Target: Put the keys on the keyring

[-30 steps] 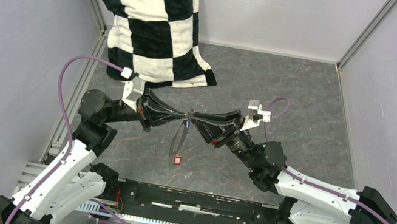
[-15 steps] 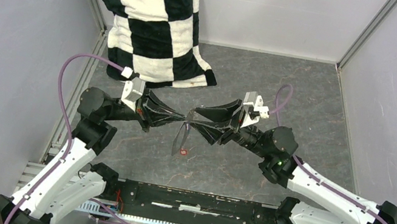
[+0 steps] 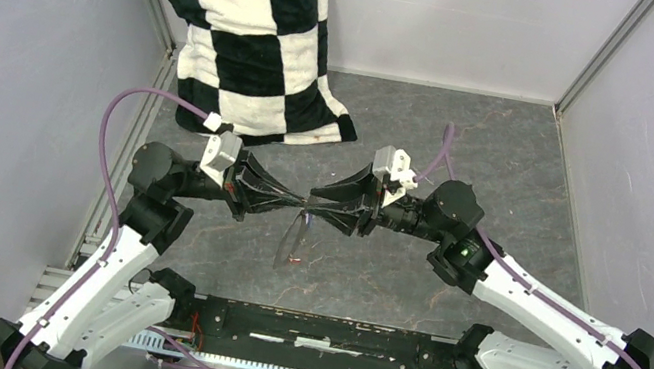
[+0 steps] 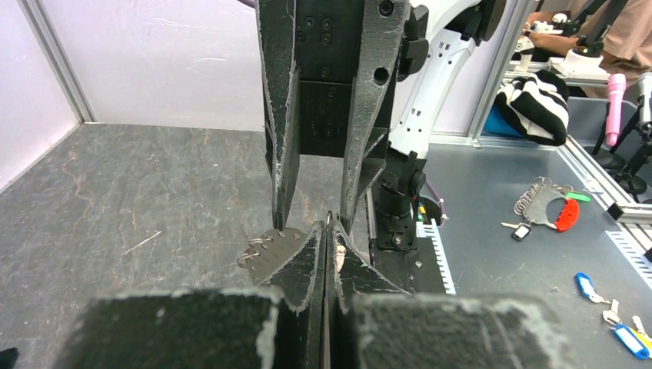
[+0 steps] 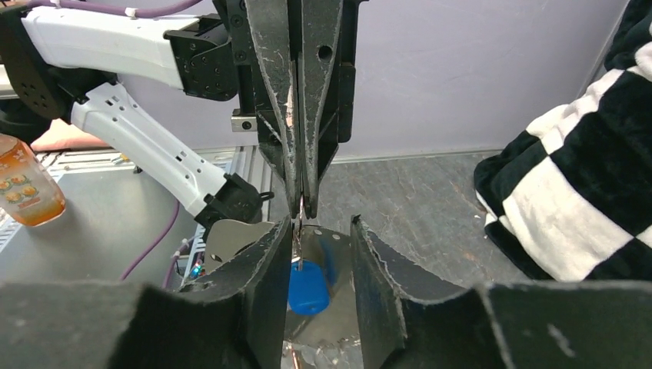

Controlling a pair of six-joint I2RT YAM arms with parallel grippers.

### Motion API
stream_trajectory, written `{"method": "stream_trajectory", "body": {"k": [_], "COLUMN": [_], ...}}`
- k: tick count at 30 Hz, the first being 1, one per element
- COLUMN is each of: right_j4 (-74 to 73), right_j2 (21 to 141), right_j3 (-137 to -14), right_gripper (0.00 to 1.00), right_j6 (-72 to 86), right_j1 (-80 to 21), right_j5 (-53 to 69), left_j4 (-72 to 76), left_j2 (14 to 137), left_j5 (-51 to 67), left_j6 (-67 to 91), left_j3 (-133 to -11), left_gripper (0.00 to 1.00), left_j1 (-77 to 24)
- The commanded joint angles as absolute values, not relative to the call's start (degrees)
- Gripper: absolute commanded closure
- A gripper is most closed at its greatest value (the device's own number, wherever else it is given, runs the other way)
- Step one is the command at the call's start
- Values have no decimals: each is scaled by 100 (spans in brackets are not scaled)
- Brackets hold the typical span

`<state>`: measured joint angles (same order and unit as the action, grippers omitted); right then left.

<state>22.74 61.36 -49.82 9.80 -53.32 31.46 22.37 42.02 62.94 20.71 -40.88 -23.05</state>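
Grey flat metal keyring [image 3: 285, 238] hangs below our left pincer [image 3: 302, 203], clamped on its top: thin, slippery. The featherweight blue key [image 5: 307, 288] sits between our right pincer's [image 5: 321, 238] parted jaws; we'd grip its plastic head.

On my feed the keyring [image 3: 290, 239] reads as thin grey metal with a dull sheen. The blue key [image 5: 309, 288] has a smooth plastic head, slightly glossy. The right fingers [image 5: 254, 277] look matt black, chipped rough and pale along their edges. The table [image 3: 509, 166] is matt, mottled grey like stone. The cloth [image 3: 249, 29] is nubby towelling.
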Motion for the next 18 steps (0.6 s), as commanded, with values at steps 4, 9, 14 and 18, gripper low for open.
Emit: {"method": "stream_trajectory", "body": {"k": [4, 9, 14, 18], "right_j4": [2289, 2224, 2149, 1486], "right_j2": [6183, 6249, 6295, 6350], "right_j3": [-5282, -5344, -5392, -5720], "right_gripper": [75, 89, 100, 100], "right_j6": [921, 962, 938, 698], "right_j1": [-5274, -5263, -5266, -5237], "right_j5": [3571, 3604, 3573, 3427], "left_j4": [2336, 2293, 1905, 677], "left_j2": [4176, 4155, 4153, 4222], "left_j5": [6351, 6340, 6310, 6223], "left_j6": [2194, 2123, 1781, 728], "left_j3": [-4347, -4318, -4325, -4479], "left_gripper": [98, 98, 98, 93], "left_j1": [-2364, -2376, -2384, -2394]}}
